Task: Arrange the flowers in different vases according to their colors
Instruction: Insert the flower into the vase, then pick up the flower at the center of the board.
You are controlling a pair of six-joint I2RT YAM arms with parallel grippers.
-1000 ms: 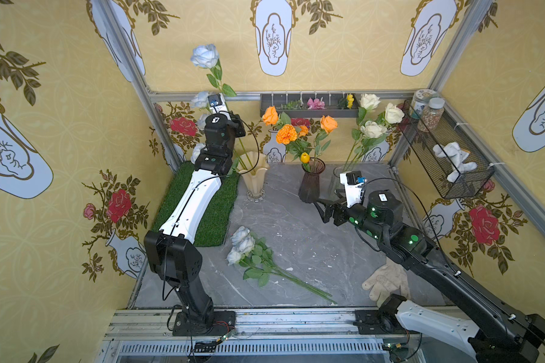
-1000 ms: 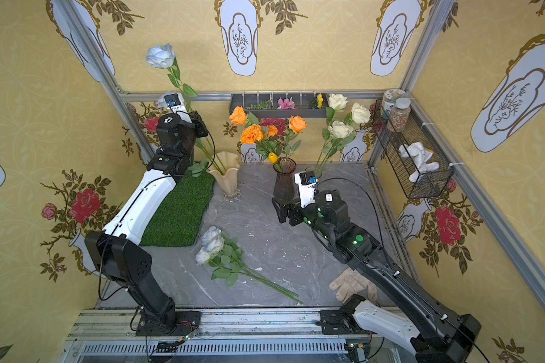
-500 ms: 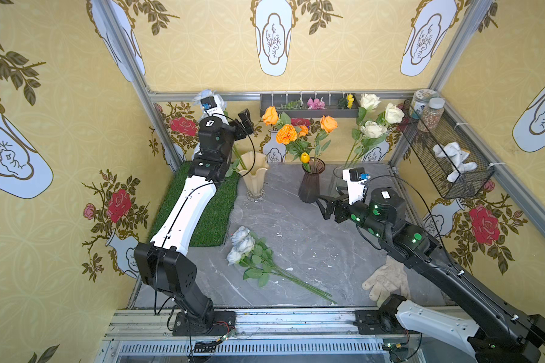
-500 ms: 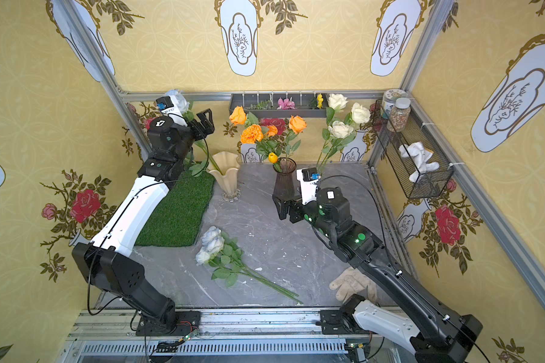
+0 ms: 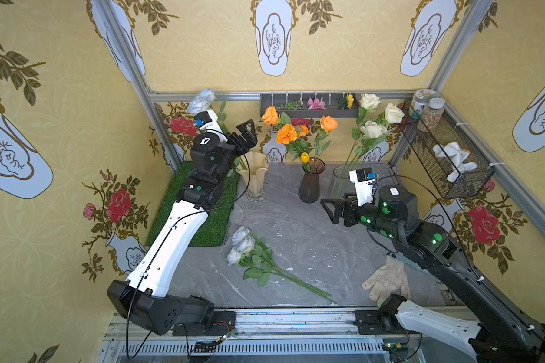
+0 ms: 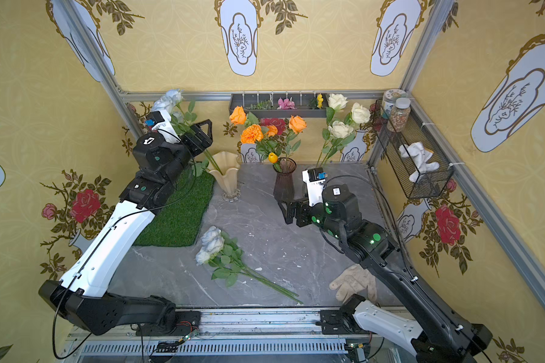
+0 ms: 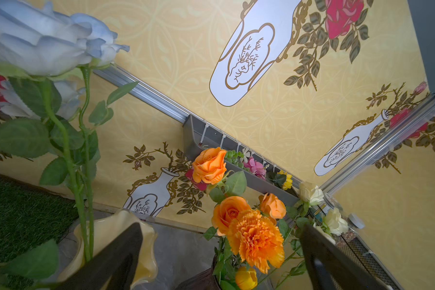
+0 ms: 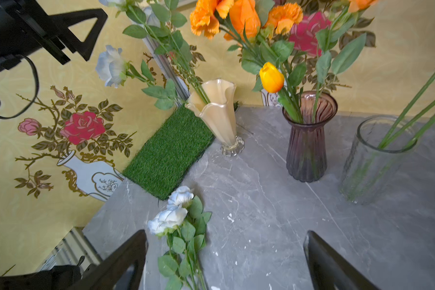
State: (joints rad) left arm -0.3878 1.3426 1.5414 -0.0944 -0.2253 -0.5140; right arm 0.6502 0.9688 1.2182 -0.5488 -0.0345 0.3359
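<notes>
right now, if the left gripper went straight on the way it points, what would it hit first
Most likely the orange flowers in the purple vase: the left gripper, open, points at them. Depth is unclear, so it could pass just above them.

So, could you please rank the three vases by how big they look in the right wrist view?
1. Clear vase: largest, though it also sits nearest the camera.
2. Purple vase.
3. Cream vase: smallest, but farthest away, so true sizes stay unsure.
</notes>
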